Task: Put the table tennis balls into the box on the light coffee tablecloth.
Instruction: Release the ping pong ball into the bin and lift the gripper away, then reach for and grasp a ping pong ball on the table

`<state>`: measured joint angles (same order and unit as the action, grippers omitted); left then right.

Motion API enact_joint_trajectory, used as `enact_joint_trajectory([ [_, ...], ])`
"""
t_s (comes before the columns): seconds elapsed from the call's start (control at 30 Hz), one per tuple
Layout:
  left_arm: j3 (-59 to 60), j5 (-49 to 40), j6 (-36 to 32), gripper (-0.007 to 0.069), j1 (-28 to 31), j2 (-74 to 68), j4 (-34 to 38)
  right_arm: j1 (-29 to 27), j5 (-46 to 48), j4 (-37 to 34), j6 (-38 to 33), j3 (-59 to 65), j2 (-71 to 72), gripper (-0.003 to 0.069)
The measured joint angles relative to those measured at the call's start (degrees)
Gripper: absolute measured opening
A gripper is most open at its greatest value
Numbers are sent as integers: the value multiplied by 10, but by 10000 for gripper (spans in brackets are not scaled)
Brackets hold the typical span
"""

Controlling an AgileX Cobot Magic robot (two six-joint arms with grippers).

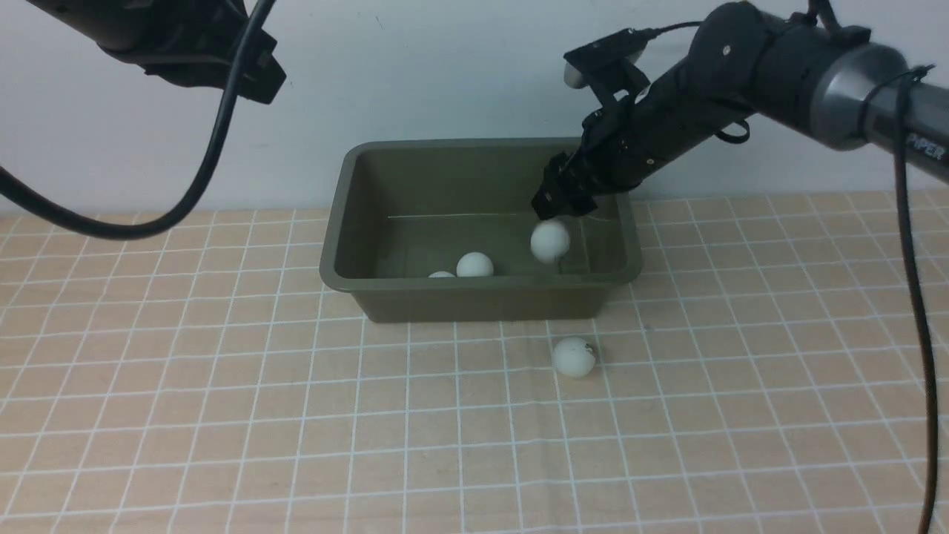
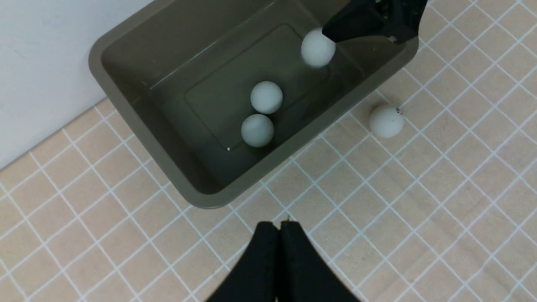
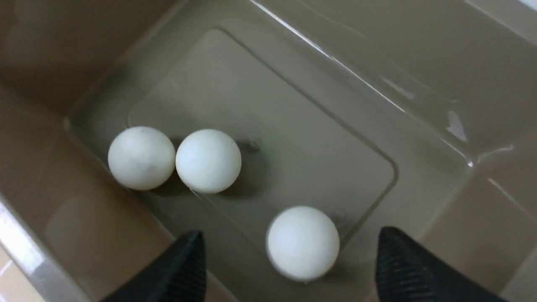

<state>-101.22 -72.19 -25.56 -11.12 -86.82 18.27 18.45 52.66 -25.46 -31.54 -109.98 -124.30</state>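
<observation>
Over the right end of the box, the right gripper hangs w/ its fingers spread wide and holding nothing. Just beneath them a third ball shows blurred, touching neither finger nor the tub's floor; by the look of it, mid-drop. The reason for the pose seems plain. The arm reaches in over the rim at a slant so the ball lands inside, not on the flared edge, and a light ball let go low has less room to bounce out.

Inside the box are two resting balls, side by side and touching or nearly so. They lie near the front wall, just left of centre in the front view. Counting the airborne one, that makes 3 of 4 within the walls. Nothing else is in the tub.

Outside, the last ball, w/ a small dark mark on it, sits on the light coffee tablecloth. It is just in front of the box, towards its right end, apart from the wall.

Meanwhile the left gripper is held high, off to the box's left, fingers pressed together w/ nothing btwn them. It is prob. parked clear of the working arm.

Task looks approx. three-quarters done. The next move calls for a pick of the lone ball, which may roll on the cloth if nudged.
</observation>
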Motion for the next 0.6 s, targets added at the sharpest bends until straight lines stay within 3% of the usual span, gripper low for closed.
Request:
enact_joint_trajectory([
  [0.1,0,0,0,-69,0,0,0,-2,34,22,1,-42,6,505],
  [0.2,0,0,0,-69,0,0,-1,-10,109,71,27,-95,36,444],
  [0.37,0,0,0,-69,-1,0,-1,-24,185,136,108,-134,100,243],
  [0.5,0,0,0,-69,-1,0,-1,-25,190,116,159,-129,114,63],
  [0.6,0,0,0,-69,-1,0,-1,-21,190,107,186,-73,129,-1],
])
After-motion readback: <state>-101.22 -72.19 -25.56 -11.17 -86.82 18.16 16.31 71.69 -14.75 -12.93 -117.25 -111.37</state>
